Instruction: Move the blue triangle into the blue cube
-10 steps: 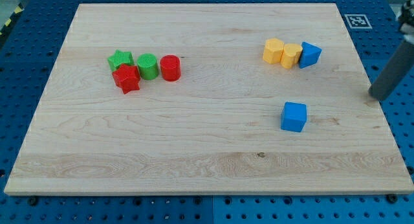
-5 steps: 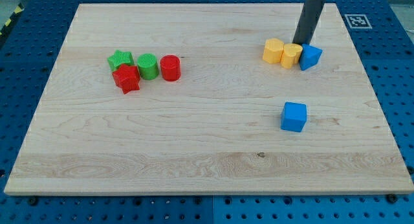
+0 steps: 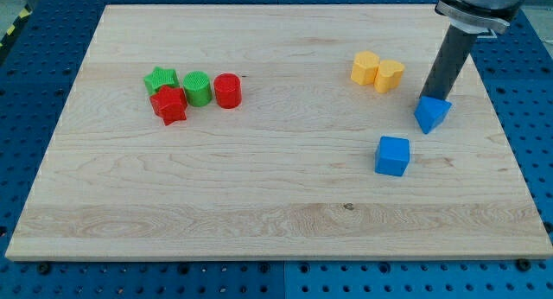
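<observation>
The blue triangle (image 3: 431, 115) lies on the wooden board at the view's right. My tip (image 3: 433, 97) stands at its top edge, touching it. The blue cube (image 3: 392, 155) sits below and to the left of the triangle, a small gap apart from it. The dark rod rises from the tip toward the view's top right.
Two yellow blocks (image 3: 377, 72) sit side by side up and left of the triangle. At the view's left a green star (image 3: 160, 79), a red star (image 3: 168, 104), a green cylinder (image 3: 197, 88) and a red cylinder (image 3: 226, 90) are clustered. The board's right edge (image 3: 505, 117) is close.
My tip came in from the right, reached the top of the blue triangle and pushed it down and right, away from the yellow blocks and closer to the blue cube.
</observation>
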{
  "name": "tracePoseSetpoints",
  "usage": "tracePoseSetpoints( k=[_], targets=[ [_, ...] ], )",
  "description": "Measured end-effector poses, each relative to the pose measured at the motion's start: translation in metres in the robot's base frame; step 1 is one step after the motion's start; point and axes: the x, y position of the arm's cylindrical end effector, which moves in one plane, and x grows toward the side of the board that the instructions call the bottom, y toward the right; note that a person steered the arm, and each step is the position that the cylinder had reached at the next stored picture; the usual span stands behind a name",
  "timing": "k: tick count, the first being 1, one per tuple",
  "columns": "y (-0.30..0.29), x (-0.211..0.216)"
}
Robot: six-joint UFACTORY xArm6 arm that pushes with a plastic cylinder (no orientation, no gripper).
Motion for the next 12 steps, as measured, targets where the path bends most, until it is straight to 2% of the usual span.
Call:
tracePoseSetpoints(
  k=[3,5,6,8,10,11,12],
  targets=[
    [0.007,0.053],
    [0.049,0.068],
    [0.048,0.068],
    [-0.003,0.076],
    [-0.032,0.071],
    [-0.03,0.038],
    [-0.052,0.002]
  ],
)
